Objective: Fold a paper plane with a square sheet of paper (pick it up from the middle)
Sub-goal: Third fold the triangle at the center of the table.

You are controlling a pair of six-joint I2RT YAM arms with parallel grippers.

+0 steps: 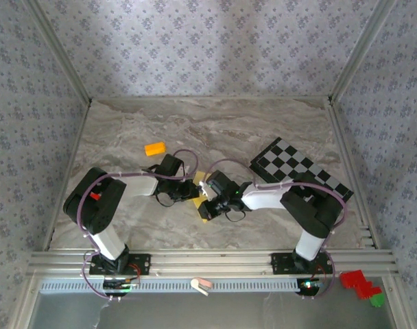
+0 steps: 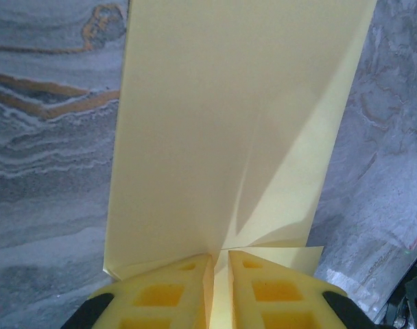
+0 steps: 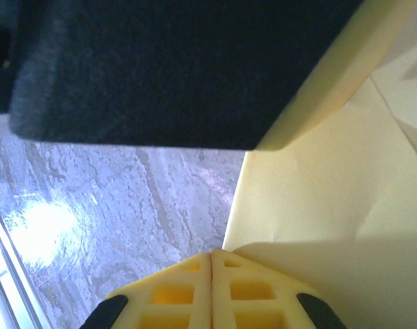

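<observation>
Centre-front of the table: the square sheet of paper is under the part-open left gripper; right gripper pinched shut on its edge. I'd expect a tear or skewed fold if both hold it and pull apart.

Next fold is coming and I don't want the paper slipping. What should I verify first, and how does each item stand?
1. Left gripper pinching the sheet of paper: not yet.
2. Right gripper shut: ok.
3. Right gripper actually holding the sheet: cannot tell.
4. Creases already in the sheet: ok.
5. Orange block clear of the sheet: ok.
6. Checkered board clear of the sheet: ok.
</observation>
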